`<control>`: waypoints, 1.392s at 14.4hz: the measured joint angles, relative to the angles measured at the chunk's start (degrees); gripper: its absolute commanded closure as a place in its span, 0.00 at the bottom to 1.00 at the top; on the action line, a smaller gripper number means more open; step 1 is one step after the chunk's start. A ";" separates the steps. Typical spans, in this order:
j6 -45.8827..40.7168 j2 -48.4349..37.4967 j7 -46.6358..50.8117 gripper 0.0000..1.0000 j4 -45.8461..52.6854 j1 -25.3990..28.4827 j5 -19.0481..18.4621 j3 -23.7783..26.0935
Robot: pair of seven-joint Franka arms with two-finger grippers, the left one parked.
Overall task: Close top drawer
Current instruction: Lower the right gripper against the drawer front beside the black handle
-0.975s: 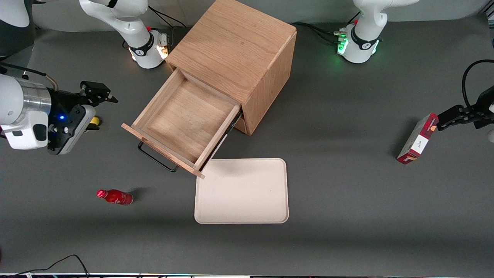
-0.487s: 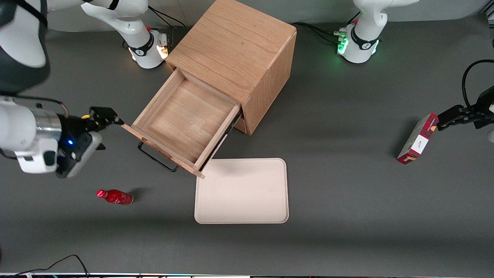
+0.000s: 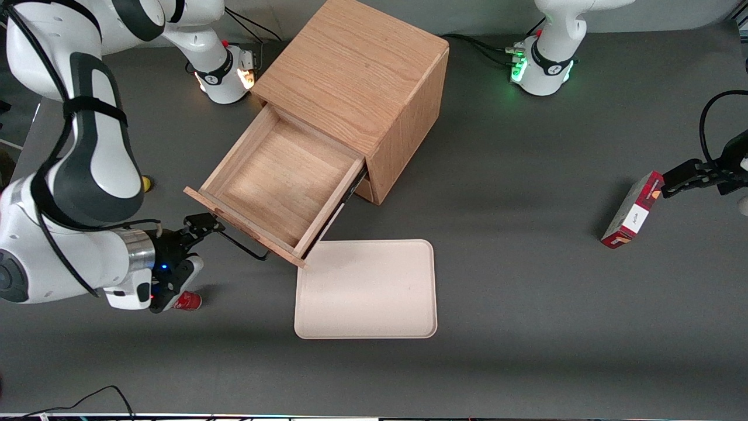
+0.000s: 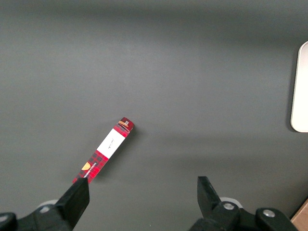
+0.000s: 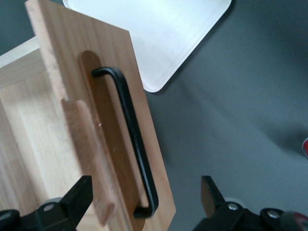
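Top drawer (image 3: 279,184): light oak, shallow, pulled fully out of the cabinet (image 3: 356,88), its interior bare, standing where it stood a second ago. Not yet closed.

Cabinet: box-shaped oak unit on the grey table (image 3: 526,263), unmoved.

Tray (image 3: 366,289): pale, rectangular, on the table just beside the drawer's front corner, nearer the front camera.

Gripper (image 3: 201,225): fingers spread apart, holding nothing. Over the last second it has swung from a spot well apart from the drawer, toward the working arm's end of the table, round to the drawer front. The wrist view looks straight onto the front panel, with the fingers (image 5: 79,195) bracketing the handle's end.

Handle (image 5: 132,139): thin black wire, untouched.

Assessment: approach still under way; a push on the front panel toward the cabinet appears next.
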 measured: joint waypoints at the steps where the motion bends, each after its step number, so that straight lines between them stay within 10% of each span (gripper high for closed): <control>1: 0.72 0.26 0.01 0.00 -0.44 0.09 -0.01 0.00; 20: 9.09 0.13 1.83 0.00 -10.10 0.23 0.01 0.09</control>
